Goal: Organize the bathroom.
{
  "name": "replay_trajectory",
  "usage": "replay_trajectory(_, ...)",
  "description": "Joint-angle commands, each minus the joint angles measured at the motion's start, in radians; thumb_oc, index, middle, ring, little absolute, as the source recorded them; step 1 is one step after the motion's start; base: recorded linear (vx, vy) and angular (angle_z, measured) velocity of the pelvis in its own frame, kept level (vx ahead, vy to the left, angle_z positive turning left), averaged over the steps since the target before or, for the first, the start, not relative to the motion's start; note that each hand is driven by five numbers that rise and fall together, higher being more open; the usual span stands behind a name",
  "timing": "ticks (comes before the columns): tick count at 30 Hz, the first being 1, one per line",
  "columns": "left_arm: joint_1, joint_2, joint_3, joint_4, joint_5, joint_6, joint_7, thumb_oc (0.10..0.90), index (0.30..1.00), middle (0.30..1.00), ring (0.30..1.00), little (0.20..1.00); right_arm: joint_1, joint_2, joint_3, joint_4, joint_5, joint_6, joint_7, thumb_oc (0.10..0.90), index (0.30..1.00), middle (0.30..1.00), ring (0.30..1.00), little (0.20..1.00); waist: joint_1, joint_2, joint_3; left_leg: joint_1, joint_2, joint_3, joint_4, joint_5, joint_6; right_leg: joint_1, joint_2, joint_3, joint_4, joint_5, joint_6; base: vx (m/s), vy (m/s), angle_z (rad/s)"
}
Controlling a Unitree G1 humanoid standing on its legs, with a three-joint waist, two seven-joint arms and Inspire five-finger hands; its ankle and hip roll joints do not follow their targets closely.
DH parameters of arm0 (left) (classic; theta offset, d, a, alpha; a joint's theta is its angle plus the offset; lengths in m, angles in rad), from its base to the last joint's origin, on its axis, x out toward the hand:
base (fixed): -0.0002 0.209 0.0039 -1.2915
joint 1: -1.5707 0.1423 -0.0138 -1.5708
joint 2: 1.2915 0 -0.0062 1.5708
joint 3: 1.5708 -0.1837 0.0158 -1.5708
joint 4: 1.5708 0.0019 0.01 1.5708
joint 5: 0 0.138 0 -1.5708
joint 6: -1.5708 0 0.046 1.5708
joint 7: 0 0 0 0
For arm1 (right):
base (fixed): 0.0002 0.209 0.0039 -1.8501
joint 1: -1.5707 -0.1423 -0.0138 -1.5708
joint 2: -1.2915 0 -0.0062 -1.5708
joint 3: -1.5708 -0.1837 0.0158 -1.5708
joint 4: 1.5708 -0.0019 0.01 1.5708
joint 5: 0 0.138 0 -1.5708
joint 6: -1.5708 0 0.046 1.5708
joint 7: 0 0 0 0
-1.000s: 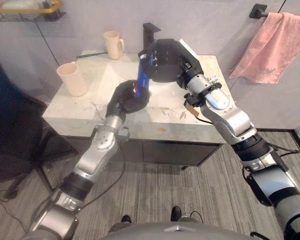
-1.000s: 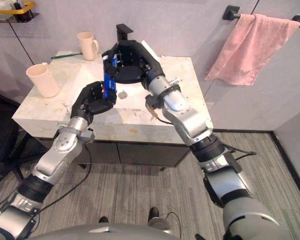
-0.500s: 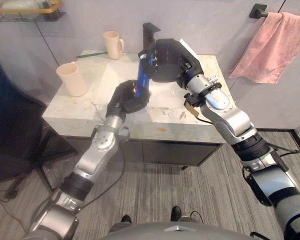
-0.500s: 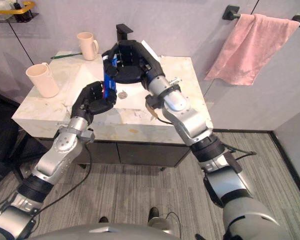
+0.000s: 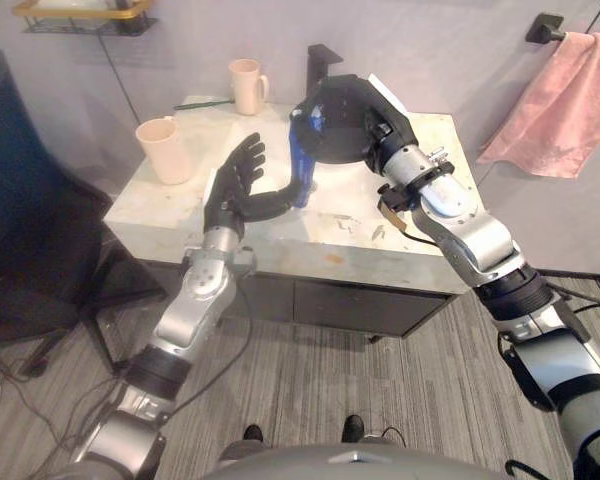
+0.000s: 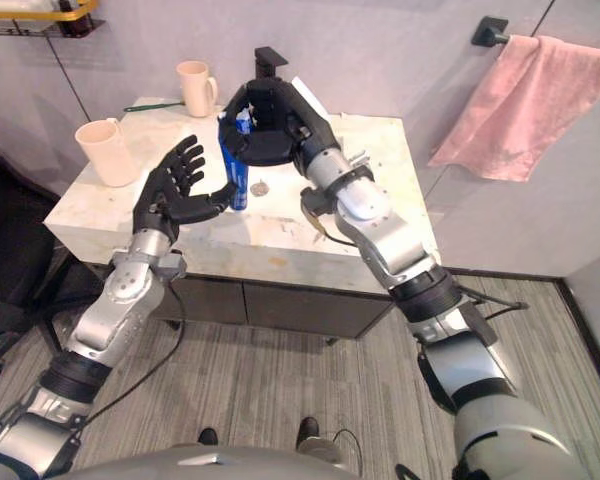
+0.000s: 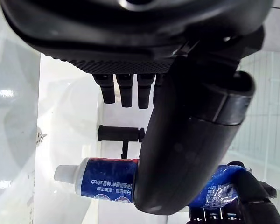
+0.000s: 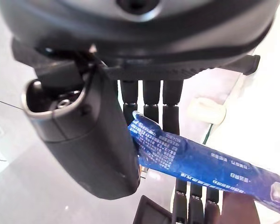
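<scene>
A blue toothpaste tube (image 5: 301, 170) stands upright over the marble vanity top (image 5: 380, 240), white cap down. My right hand (image 5: 345, 120) reaches in from the right and pinches the tube's upper end between thumb and fingers; its wrist view shows the tube (image 8: 200, 161) pressed against the fingers. My left hand (image 5: 232, 190) is open just left of the tube with its fingers spread upward. Its thumb reaches toward the tube's lower part (image 7: 102, 179); I cannot tell whether it touches.
A beige cup (image 5: 163, 150) stands at the counter's left. A second mug (image 5: 246, 85) and a green toothbrush (image 5: 205, 101) lie at the back. A black faucet (image 5: 322, 62) rises behind the hands. A pink towel (image 5: 570, 110) hangs at right, and a dark chair (image 5: 20, 200) stands at left.
My left hand has let go of the tube and spread its fingers open. The right hand keeps its hold on the tube's top. The camera has shifted.
</scene>
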Motion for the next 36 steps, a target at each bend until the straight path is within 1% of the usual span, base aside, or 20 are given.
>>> replay_trajectory(1,-0.032,0.057,0.092,-0.066,0.056,-0.149,0.006,0.8,0.9,0.9,0.9,0.9,-0.171,0.033,-0.06,-0.058,0.012,-0.151,-0.013,0.4,0.3,0.3,0.3,0.3,0.011,-0.029,-0.082,-0.013,-0.055,0.065,0.081,-0.079,0.047,0.031,0.034,0.04,0.101,-0.202,0.023,-0.02,-0.075,0.19)
replay_trajectory(4,-0.015,0.062,0.106,-0.07,0.045,-0.158,0.006,0.8,0.9,0.9,0.9,0.9,-0.184,0.028,-0.059,-0.052,0.003,-0.154,-0.014,0.4,0.3,0.3,0.3,0.3,0.02,-0.032,-0.081,-0.017,-0.05,0.061,0.087,-0.078,0.042,0.034,0.038,0.032,0.1,-0.205,0.017,-0.01,-0.068,0.21)
replay_trajectory(7,0.021,0.07,0.131,-0.096,0.044,-0.175,-0.008,0.8,0.9,0.9,0.9,0.9,-0.208,0.013,-0.06,-0.05,-0.054,-0.169,-0.025,0.4,0.3,0.3,0.3,0.3,0.04,-0.04,-0.078,-0.031,-0.044,0.047,0.11,-0.078,0.034,0.039,0.047,0.022,0.097,-0.209,0.003,-0.03,-0.096,0.17)
replay_trajectory(9,0.031,0.071,0.136,-0.104,0.04,-0.18,-0.006,0.8,0.9,0.9,0.9,0.9,-0.216,0.007,-0.06,-0.048,-0.065,-0.175,-0.028,0.4,0.3,0.3,0.3,0.3,0.044,-0.043,-0.076,-0.036,-0.044,0.043,0.121,-0.081,0.032,0.04,0.049,0.02,0.095,-0.21,0.0,-0.03,-0.069,0.14)
replay_trajectory(12,0.078,0.073,0.17,-0.146,0.025,-0.21,0.002,0.8,0.9,0.9,0.9,0.9,-0.25,-0.021,-0.065,-0.044,-0.115,-0.205,-0.059,0.4,0.3,0.3,0.3,0.3,0.067,-0.058,-0.063,-0.074,-0.058,0.038,0.203,-0.106,0.024,0.042,0.05,0.01,0.091,-0.207,-0.015,-0.06,-0.098,0.21)
replay_trajectory(15,0.108,0.07,0.188,-0.177,0.027,-0.23,0.018,0.8,0.9,0.9,0.9,0.9,-0.265,-0.051,-0.078,-0.053,-0.149,-0.216,-0.082,0.4,0.3,0.3,0.3,0.3,0.077,-0.068,-0.053,-0.113,-0.061,0.062,0.274,-0.12,0.017,0.047,0.044,-0.009,0.087,-0.2,-0.022,-0.06,-0.05,0.38)
replay_trajectory(17,0.129,0.068,0.209,-0.194,0.029,-0.239,0.024,0.8,0.9,0.9,0.9,0.9,-0.276,-0.085,-0.094,-0.057,-0.189,-0.222,-0.098,0.4,0.3,0.3,0.3,0.3,0.079,-0.075,-0.044,-0.145,-0.055,0.104,0.323,-0.116,0.009,0.053,0.038,-0.041,0.086,-0.196,-0.026,-0.05,-0.025,0.5)
replay_trajectory(18,0.135,0.064,0.219,-0.197,0.028,-0.242,0.018,0.8,0.9,0.9,0.9,0.9,-0.286,-0.111,-0.105,-0.058,-0.188,-0.216,-0.105,0.4,0.3,0.3,0.3,0.3,0.072,-0.076,-0.043,-0.151,-0.041,0.169,0.335,-0.113,0.003,0.058,0.036,-0.07,0.086,-0.198,-0.028,-0.02,-0.005,0.67)
replay_trajectory(19,0.139,0.064,0.224,-0.2,0.022,-0.241,0.017,0.8,0.9,0.9,0.9,0.9,-0.289,-0.12,-0.11,-0.059,-0.19,-0.213,-0.108,0.4,0.3,0.3,0.3,0.3,0.069,-0.075,-0.042,-0.154,-0.035,0.186,0.34,-0.113,0.001,0.06,0.036,-0.082,0.088,-0.201,-0.03,-0.01,0.01,1.07)
replay_trajectory(20,0.144,0.066,0.233,-0.201,0.0,-0.24,0.005,0.8,0.9,0.9,0.9,0.9,-0.293,-0.135,-0.119,-0.058,-0.222,-0.213,-0.111,0.4,0.3,0.3,0.3,0.3,0.064,-0.073,-0.042,-0.151,-0.027,0.217,0.334,-0.115,0.002,0.061,0.037,-0.099,0.093,-0.208,-0.033,0.0,0.021,1.15)
replay_trajectory(22,0.165,0.073,0.251,-0.212,-0.018,-0.24,-0.007,0.8,0.9,0.9,0.9,0.9,-0.3,-0.161,-0.123,-0.051,-0.249,-0.227,-0.137,0.4,0.3,0.3,0.3,0.3,0.063,-0.065,-0.042,-0.135,-0.025,0.235,0.299,-0.12,0.009,0.059,0.035,-0.119,0.115,-0.219,-0.032,0.03,0.072,1.07)
replay_trajectory(23,0.171,0.073,0.254,-0.216,-0.019,-0.238,-0.008,0.8,0.9,0.9,0.9,0.9,-0.302,-0.162,-0.123,-0.048,-0.25,-0.23,-0.142,0.4,0.3,0.3,0.3,0.3,0.064,-0.063,-0.04,-0.124,-0.028,0.229,0.291,-0.124,0.01,0.063,0.034,-0.124,0.119,-0.225,-0.03,0.02,0.129,0.6)
replay_trajectory(24,0.188,0.079,0.26,-0.225,-0.021,-0.246,-0.002,0.8,0.9,0.9,0.9,0.9,-0.314,-0.164,-0.126,-0.037,-0.25,-0.238,-0.164,0.4,0.3,0.3,0.3,0.3,0.072,-0.057,-0.045,-0.1,-0.042,0.211,0.236,-0.112,0.018,0.06,0.029,-0.14,0.12,-0.219,-0.021,0.01,0.086,0.28)
replay_trajectory(25,0.191,0.079,0.26,-0.227,-0.021,-0.246,-0.001,0.8,0.9,0.9,0.9,0.9,-0.315,-0.164,-0.125,-0.036,-0.251,-0.238,-0.166,0.4,0.3,0.3,0.3,0.3,0.072,-0.057,-0.046,-0.097,-0.045,0.209,0.225,-0.107,0.019,0.059,0.028,-0.143,0.119,-0.218,-0.02,0.02,0.126,0.36)
replay_trajectory(26,0.208,0.088,0.269,-0.241,-0.01,-0.247,0.021,0.8,0.9,0.9,0.9,0.9,-0.324,-0.164,-0.127,-0.039,-0.263,-0.238,-0.188,0.4,0.3,0.3,0.3,0.3,0.08,-0.05,-0.049,-0.081,-0.053,0.193,0.173,-0.09,0.018,0.055,0.024,-0.154,0.124,-0.217,-0.009,0.02,0.071,0.26)
replay_trajectory(27,0.21,0.089,0.27,-0.244,-0.009,-0.246,0.024,0.8,0.9,0.9,0.9,0.9,-0.325,-0.165,-0.128,-0.039,-0.267,-0.239,-0.191,0.4,0.3,0.3,0.3,0.3,0.08,-0.049,-0.049,-0.077,-0.054,0.19,0.162,-0.085,0.017,0.054,0.023,-0.156,0.125,-0.217,-0.007,0.03,0.119,0.39)
replay_trajectory(29,0.228,0.089,0.283,-0.251,0.002,-0.22,0.045,0.8,0.9,0.9,0.9,0.9,-0.342,-0.186,-0.125,-0.036,-0.289,-0.251,-0.232,0.4,0.3,0.3,0.3,0.3,0.086,-0.041,-0.056,-0.055,-0.061,0.162,0.099,-0.061,0.018,0.042,0.015,-0.159,0.144,-0.221,0.006,0.03,0.116,0.46)
replay_trajectory(32,0.244,0.091,0.287,-0.245,0.018,-0.187,0.062,0.8,0.9,0.9,0.9,0.9,-0.352,-0.199,-0.138,-0.028,-0.309,-0.282,-0.274,0.4,0.3,0.3,0.3,0.3,0.093,-0.036,-0.06,-0.042,-0.071,0.139,0.063,-0.057,0.025,0.033,0.004,-0.168,0.168,-0.232,0.018,0.03,0.093,0.47)
replay_trajectory(35,0.251,0.094,0.288,-0.24,0.011,-0.17,0.06,0.8,0.9,0.9,0.9,0.9,-0.357,-0.201,-0.139,-0.019,-0.328,-0.294,-0.299,0.4,0.3,0.3,0.3,0.3,0.096,-0.034,-0.061,-0.035,-0.074,0.129,0.046,-0.053,0.029,0.027,-0.003,-0.171,0.185,-0.238,0.024,0.05,0.102,0.36)
replay_trajectory(36,0.259,0.097,0.288,-0.223,-0.036,-0.135,0.033,0.8,0.9,0.9,0.9,0.9,-0.366,-0.203,-0.145,0.0,-0.371,-0.314,-0.364,0.4,0.3,0.3,0.3,0.3,0.102,-0.024,-0.061,-0.023,-0.077,0.109,0.029,-0.052,0.043,0.015,-0.019,-0.17,0.245,-0.26,0.033,0.08,0.138,0.26)
